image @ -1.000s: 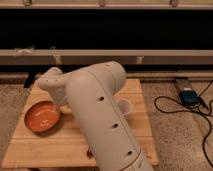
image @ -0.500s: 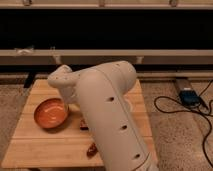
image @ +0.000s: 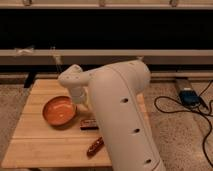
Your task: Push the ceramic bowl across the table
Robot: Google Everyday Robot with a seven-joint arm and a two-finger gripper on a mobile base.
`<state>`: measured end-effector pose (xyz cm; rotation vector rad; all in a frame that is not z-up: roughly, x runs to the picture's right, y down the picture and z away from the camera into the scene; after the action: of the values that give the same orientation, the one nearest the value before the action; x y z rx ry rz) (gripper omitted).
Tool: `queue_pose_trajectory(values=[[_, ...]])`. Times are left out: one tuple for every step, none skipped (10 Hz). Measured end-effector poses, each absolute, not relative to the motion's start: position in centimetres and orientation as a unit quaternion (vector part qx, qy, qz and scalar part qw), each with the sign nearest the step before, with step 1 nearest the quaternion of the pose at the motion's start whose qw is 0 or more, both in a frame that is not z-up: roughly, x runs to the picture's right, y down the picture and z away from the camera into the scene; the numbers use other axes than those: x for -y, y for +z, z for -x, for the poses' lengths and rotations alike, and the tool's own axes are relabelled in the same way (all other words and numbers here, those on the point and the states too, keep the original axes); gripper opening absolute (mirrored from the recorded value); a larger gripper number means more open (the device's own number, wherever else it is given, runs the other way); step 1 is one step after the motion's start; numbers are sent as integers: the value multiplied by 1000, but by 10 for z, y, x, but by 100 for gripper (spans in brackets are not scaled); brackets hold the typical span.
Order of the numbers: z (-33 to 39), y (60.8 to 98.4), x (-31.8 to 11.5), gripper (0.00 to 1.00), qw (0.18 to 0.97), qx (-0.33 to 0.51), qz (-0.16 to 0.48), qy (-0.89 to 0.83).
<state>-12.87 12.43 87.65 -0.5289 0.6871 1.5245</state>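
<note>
The bowl (image: 59, 111), orange and glossy inside, sits on the left half of the table (image: 35, 145), upright. Just right of it, the gripper (image: 81, 104) is down at the bowl's right rim, largely hidden behind the white arm (image: 120, 115); contact cannot be confirmed. Below the gripper lies a small dark packet (image: 88, 123) with a pale label whose writing is unreadable. Nearer the front edge lies a reddish-brown bar (image: 95, 146). Far right, on the floor, a blue box (image: 189, 96) with black cables (image: 175, 107).
</note>
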Motion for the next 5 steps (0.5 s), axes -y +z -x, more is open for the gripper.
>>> queue_pose_trajectory(values=[[120, 875, -126, 65, 632, -304, 230, 674], [114, 874, -129, 65, 627, -308, 229, 678], [109, 874, -130, 65, 622, -311, 227, 681], [106, 873, -132, 65, 618, -312, 227, 685], [96, 873, -133, 65, 612, -315, 224, 690]])
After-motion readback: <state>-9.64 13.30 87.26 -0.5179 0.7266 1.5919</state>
